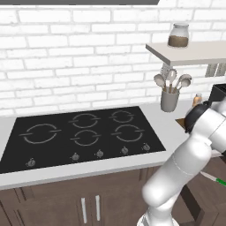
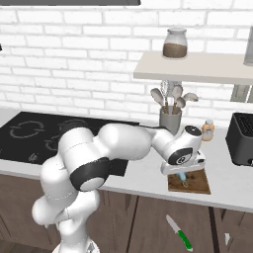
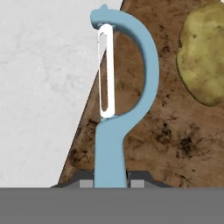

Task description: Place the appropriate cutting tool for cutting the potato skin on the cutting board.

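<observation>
Holding the cutting tool [image 3: 124,105] by its light-blue handle, the claw [image 3: 110,183] has its two dark tips pressed on either side of the handle. The tool sticks out from the claw, with its white blade in a curved blue frame. It hangs over the left edge of the cutting board [image 3: 162,131], partly over the brown wood and partly over the pale tabletop [image 3: 43,87]. I cannot tell if the tool touches the board.

The potato [image 3: 203,57] lies on the board, near the tool but apart from it.

From the right base view, the claw [image 2: 184,173] points down at the cutting board [image 2: 197,185], which sits on the tabletop [image 2: 143,178] near its front edge. A grey cup of spoons [image 2: 170,116] stands behind the board, and a small orange bottle [image 2: 208,130] stands beside it. A black box [image 2: 242,138] sits at the right. A jar [image 2: 175,43] rests on the shelf [image 2: 197,69] above. A green-handled knife [image 2: 179,232] lies down low in front of the cupboards. The black stove [image 1: 84,132] is off to the left.
</observation>
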Tool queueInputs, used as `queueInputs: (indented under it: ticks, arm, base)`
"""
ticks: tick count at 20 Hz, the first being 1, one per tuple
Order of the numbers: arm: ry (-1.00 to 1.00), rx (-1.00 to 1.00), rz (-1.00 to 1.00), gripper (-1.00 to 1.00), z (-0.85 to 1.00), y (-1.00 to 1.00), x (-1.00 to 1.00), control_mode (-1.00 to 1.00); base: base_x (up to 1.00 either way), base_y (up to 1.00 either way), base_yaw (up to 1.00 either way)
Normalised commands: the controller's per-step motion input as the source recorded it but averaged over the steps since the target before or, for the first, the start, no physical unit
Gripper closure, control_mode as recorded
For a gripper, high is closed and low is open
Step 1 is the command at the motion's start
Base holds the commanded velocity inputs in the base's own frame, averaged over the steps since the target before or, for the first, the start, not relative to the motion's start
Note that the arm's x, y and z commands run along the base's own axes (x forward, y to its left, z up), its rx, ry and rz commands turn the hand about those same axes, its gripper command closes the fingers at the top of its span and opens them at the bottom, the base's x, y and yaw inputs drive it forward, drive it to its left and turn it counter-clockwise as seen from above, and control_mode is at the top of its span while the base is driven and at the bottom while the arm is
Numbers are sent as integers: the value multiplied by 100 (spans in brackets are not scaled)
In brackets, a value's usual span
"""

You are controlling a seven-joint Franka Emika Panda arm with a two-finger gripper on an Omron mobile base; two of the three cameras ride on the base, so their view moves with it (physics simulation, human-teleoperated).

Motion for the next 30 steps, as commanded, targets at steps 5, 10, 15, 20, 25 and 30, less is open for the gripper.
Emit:
queueInputs:
  ticks: [5,10,15,20,25,30]
  arm:
    - [2,0,1,100,-11,0,25,-100]
    - [5,0,0,-100,-14,-1,6,-100]
    - [4,0,0,-100,-11,-1,0,-100]
    - [0,0,0,-100,0,0,-1,-100]
    - [-4,2,0,-100,40,0,-20,-100]
    - [-8,0,-2,-100,34,55,-69,-100]
  base:
    - [0,0,0]
    - [0,0,0]
    - [0,0,0]
    - [0,0,0]
    - [0,0,0]
    - [0,0,0]
